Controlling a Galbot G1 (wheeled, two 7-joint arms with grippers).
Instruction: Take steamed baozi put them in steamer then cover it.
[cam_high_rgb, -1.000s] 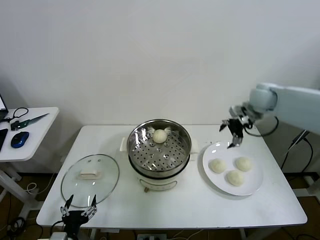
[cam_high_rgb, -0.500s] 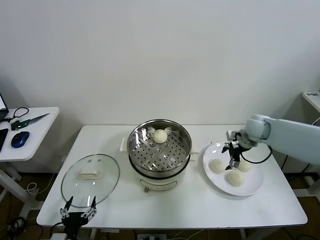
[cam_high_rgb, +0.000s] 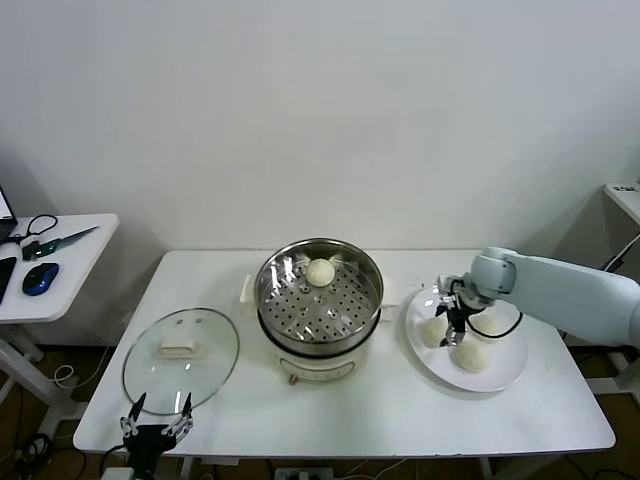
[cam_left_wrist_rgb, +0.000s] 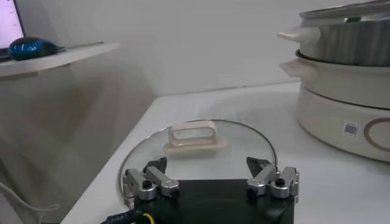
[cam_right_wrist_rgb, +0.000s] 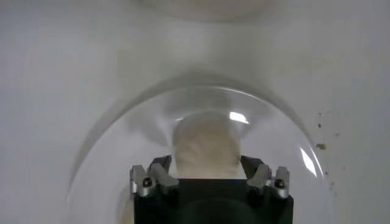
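Observation:
The steamer (cam_high_rgb: 352, 322) stands mid-table with one baozi (cam_high_rgb: 319, 271) on its perforated tray. Three more baozi (cam_high_rgb: 471, 355) lie on a white plate (cam_high_rgb: 507, 366) to its right. My right gripper (cam_high_rgb: 451, 326) is low over the plate, open, its jaws either side of the left baozi (cam_right_wrist_rgb: 206, 143) with small gaps; the right wrist view shows the gripper (cam_right_wrist_rgb: 206, 165) straddling it. The glass cover (cam_high_rgb: 207, 366) lies flat left of the steamer. My left gripper (cam_high_rgb: 157, 424) is open and empty at the table's front left, just before the cover (cam_left_wrist_rgb: 195, 155).
The steamer's cream base (cam_left_wrist_rgb: 341, 115) sits close right of the cover. A side table (cam_high_rgb: 60, 262) with a blue mouse (cam_high_rgb: 39, 279) and scissors stands at far left. The plate rim (cam_right_wrist_rgb: 100, 143) curves around the right gripper.
My right gripper has come down from above the table's back right onto the plate and now straddles the left baozi. The left arm has not moved.

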